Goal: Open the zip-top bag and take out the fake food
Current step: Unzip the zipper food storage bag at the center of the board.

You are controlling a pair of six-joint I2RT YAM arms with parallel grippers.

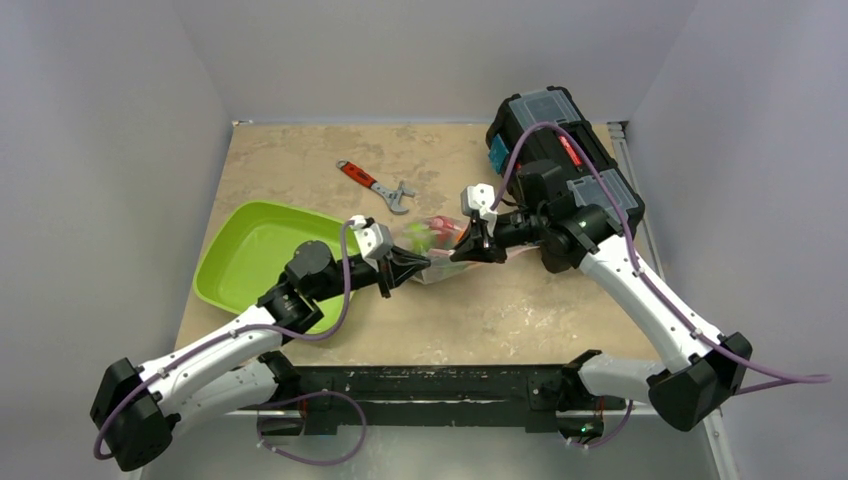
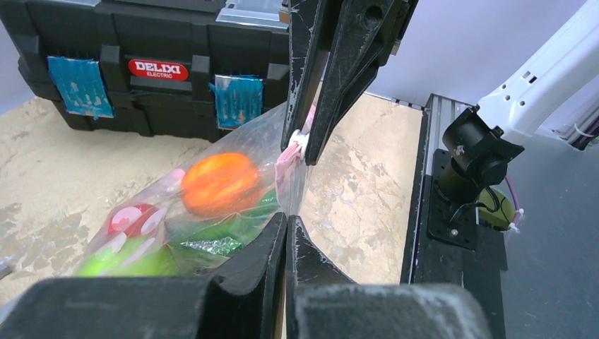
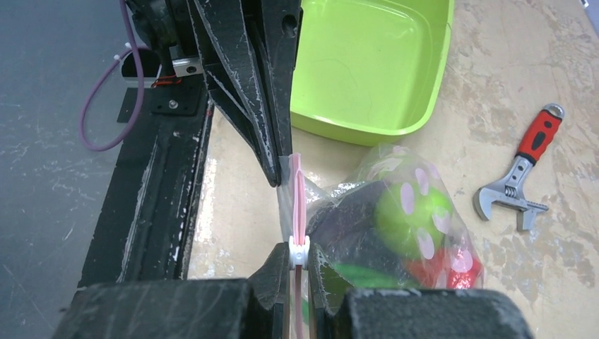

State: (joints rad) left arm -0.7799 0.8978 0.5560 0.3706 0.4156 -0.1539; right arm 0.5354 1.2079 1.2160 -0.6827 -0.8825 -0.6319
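Pink zip (image 3: 299,205) apparently not yet opened; bag (image 1: 440,243), beside tray (image 1: 232,262), pinched by left gripper (image 1: 421,267) and right gripper (image 1: 462,252); food (image 2: 220,183) inside.

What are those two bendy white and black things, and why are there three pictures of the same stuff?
They are two robot arms bolted to a table's near edge. One picture comes from a camera up above. The other two come from small cameras on each arm's wrist, so you see its own black fingers up close.

On the table lie a green tray, a red-handled wrench and a black toolbox.

Between the arms is a clear zip-top bag full of toy food, like an orange fruit and a green spotted piece. The left gripper pinches the bag's edge shut. The right gripper is closed on the small white slider on the pink zip strip. The bag looks still zipped.
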